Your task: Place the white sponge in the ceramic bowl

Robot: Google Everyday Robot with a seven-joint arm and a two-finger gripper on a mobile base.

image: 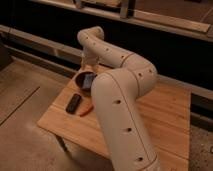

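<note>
The ceramic bowl (80, 80) is a small dark round bowl at the far left corner of the wooden table (170, 112). My gripper (90, 73) hangs straight down from the white arm, right over the bowl's right side. A pale bluish-grey block, the white sponge (89, 81), lies well below the gripper's tip, inside the bowl's rim. It rests in the bowl and is not held. My own arm (120, 100) hides the bowl's right edge.
A black rectangular block (73, 102) lies on the table in front of the bowl. A thin orange-red object (86, 110) lies next to it on the right. The table's left edge is close by. A dark ledge runs behind the table.
</note>
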